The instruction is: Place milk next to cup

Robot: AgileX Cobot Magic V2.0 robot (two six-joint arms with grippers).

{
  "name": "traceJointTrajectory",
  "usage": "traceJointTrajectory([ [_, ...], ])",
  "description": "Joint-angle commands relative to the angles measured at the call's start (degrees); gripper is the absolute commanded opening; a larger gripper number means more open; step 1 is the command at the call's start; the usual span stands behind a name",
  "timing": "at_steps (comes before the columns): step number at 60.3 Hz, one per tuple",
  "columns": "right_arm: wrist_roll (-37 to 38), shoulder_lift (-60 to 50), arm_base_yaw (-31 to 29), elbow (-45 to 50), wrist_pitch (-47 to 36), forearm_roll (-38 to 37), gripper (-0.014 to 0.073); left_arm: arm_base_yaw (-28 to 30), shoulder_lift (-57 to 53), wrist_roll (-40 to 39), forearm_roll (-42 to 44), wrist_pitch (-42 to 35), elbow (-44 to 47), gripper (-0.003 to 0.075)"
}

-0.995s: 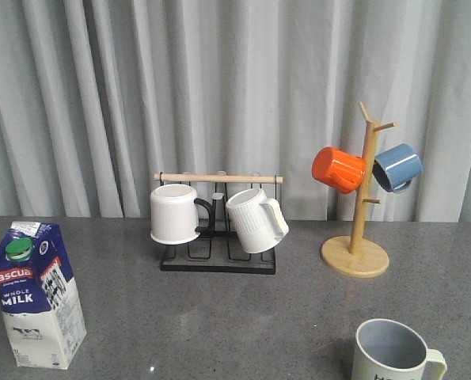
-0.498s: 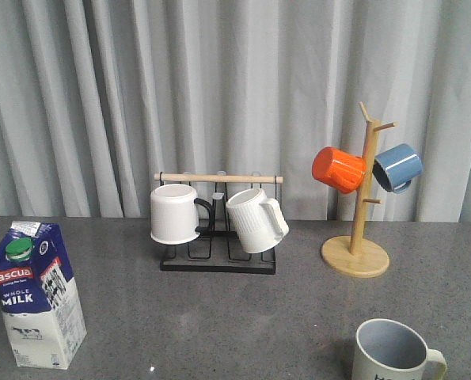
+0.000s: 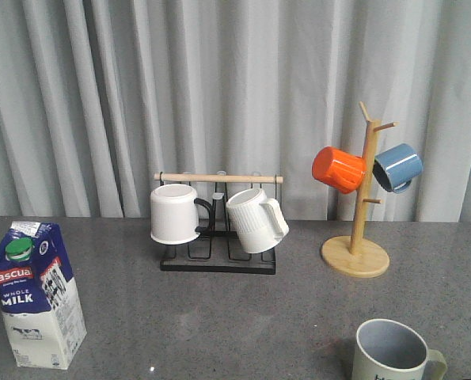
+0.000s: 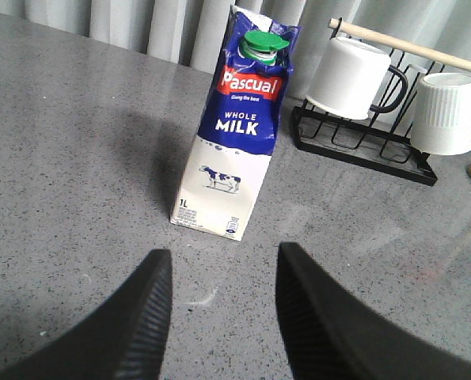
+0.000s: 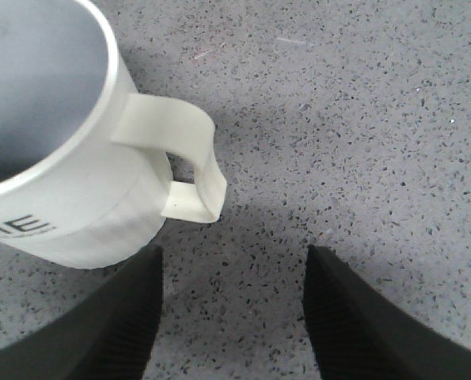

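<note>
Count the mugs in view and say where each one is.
5. Plain white mug and ribbed white mug hang on the black rack; orange mug and blue mug hang on the wooden tree; cream mug stands on the table, front right.

Grey pleated curtain (image 3: 243, 87) behind, speckled dark grey tabletop (image 3: 219, 317), even light

Milk (image 3: 36, 294) upright, far left; cup (image 3: 395, 352) upright, right.
</note>
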Motion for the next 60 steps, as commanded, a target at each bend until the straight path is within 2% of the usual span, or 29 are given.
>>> traceJointTrajectory([
  [1, -1.8, -0.6, -0.2, -1.8, -3.3, 1.9, 0.0392, -0.2, 0.9, 0.0, -0.1, -3.9, -1.8, 0.0313],
  [15, -7.7, -0.5, -0.2, -1.8, -4.4, 6.4, 0.0392, -0.2, 0.9, 0.0, -0.1, -3.9, -1.8, 0.0313],
  [60, -9.5, -0.5, -0.2, -1.9, -6.3, 9.5, 0.0392, -0.2, 0.9, 0.0, -0.1, -3.4, -1.8, 0.0313],
])
